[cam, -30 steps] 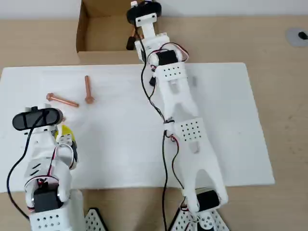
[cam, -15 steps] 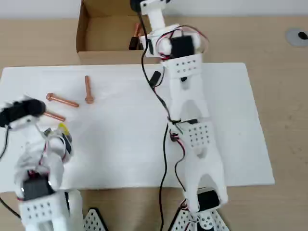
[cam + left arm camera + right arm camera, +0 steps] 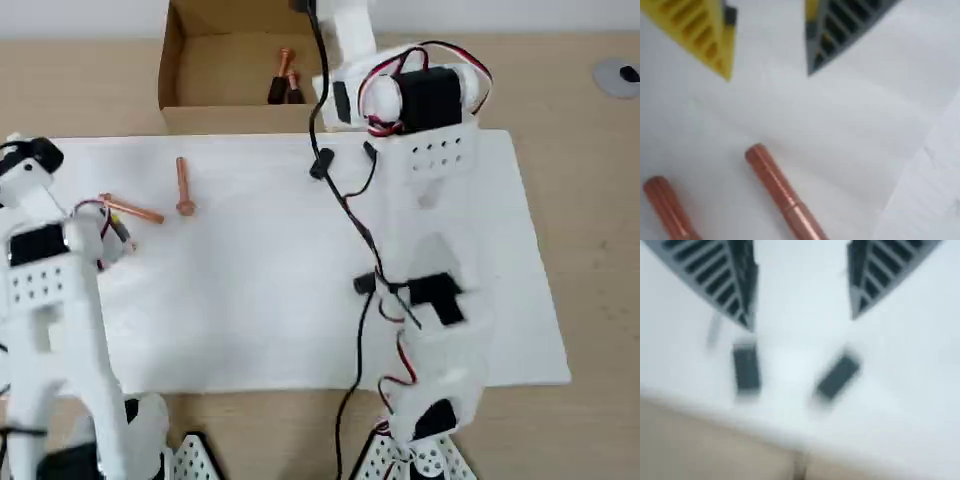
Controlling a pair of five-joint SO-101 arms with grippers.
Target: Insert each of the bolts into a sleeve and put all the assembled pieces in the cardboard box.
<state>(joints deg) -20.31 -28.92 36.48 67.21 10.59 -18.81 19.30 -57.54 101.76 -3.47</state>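
Note:
Two copper bolts (image 3: 782,192) (image 3: 667,207) lie on the white sheet just beyond my left gripper (image 3: 769,74), which hovers open above them with nothing between its yellow and grey fingers. In the high view the left arm (image 3: 45,270) stands at the sheet's left edge, beside a bolt (image 3: 130,209); another bolt (image 3: 183,186) lies farther right. My right gripper (image 3: 801,320) is open above two black sleeves (image 3: 746,369) (image 3: 837,376) on the sheet near its edge. The right arm (image 3: 420,130) rises over the sheet's back edge. Assembled pieces (image 3: 285,80) lie in the cardboard box (image 3: 170,60).
The white sheet (image 3: 250,280) covers part of the tan table (image 3: 590,200). The box stands just behind the sheet's back edge, left of the right arm. A small grey disc (image 3: 615,74) sits at the table's far right.
The right arm has drawn back from over the box and lifted over the sheet's back edge. The left arm has swung left and forward towards the bolts.

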